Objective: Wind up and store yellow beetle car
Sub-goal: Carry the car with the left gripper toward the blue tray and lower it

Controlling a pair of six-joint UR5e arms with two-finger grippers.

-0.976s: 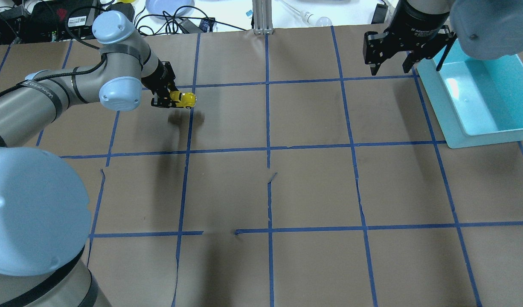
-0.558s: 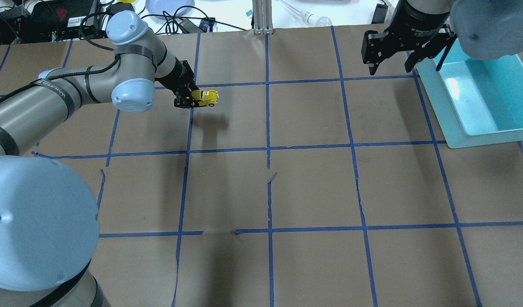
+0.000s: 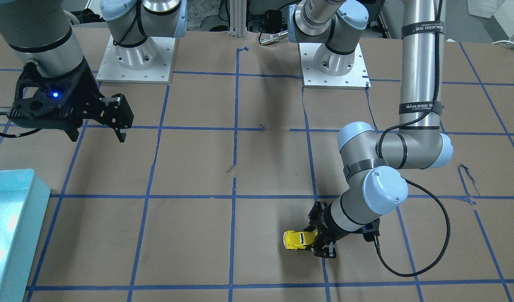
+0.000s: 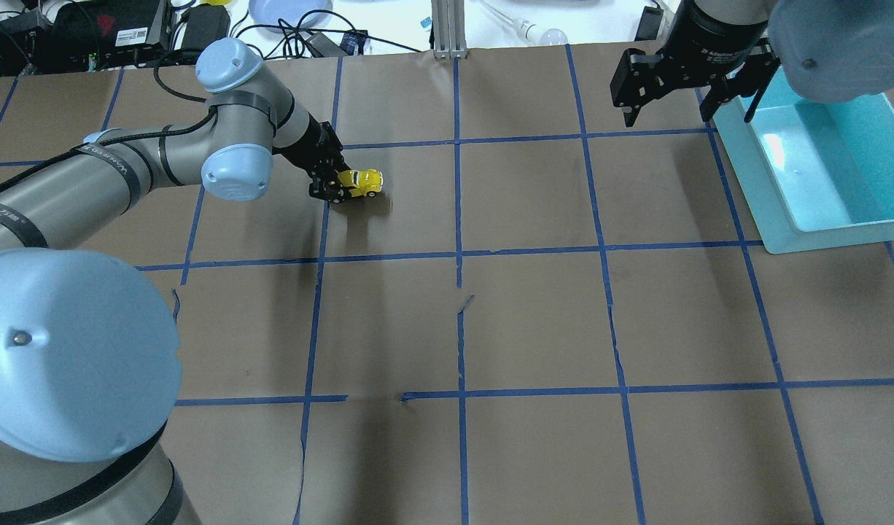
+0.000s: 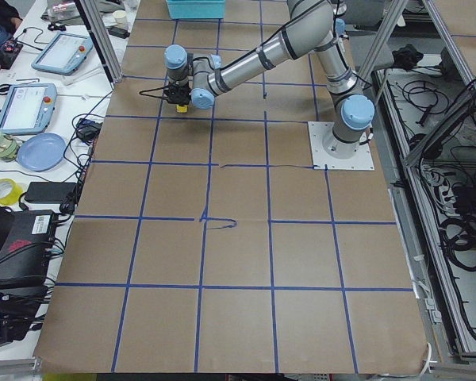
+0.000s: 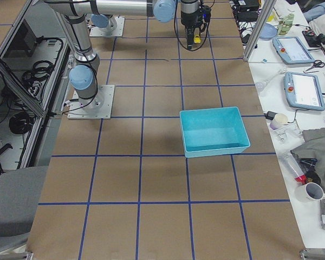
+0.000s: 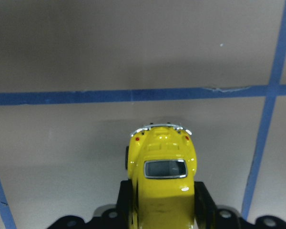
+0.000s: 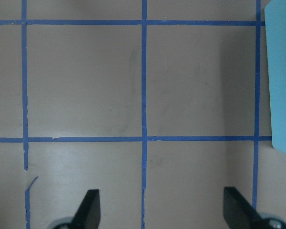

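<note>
Only one small glossy yellow beetle car [image 4: 361, 182] to count, clamped at its sides by the left hand [image 4: 339, 187], tail lights pointing away from the wrist. Held low at the brown paper surface with blue tape grid [image 4: 534, 321]; cannot tell whether the wheels touch. Reached in from nearly straight above. Also one right hand [image 4: 666, 115], spread wide and empty, pointing down, just beside one teal plastic bin [image 4: 755, 191], well apart from the car.

The yellow beetle car [image 4: 364, 182] is upright, one end gripped in the left tool [image 4: 339, 187].
</note>
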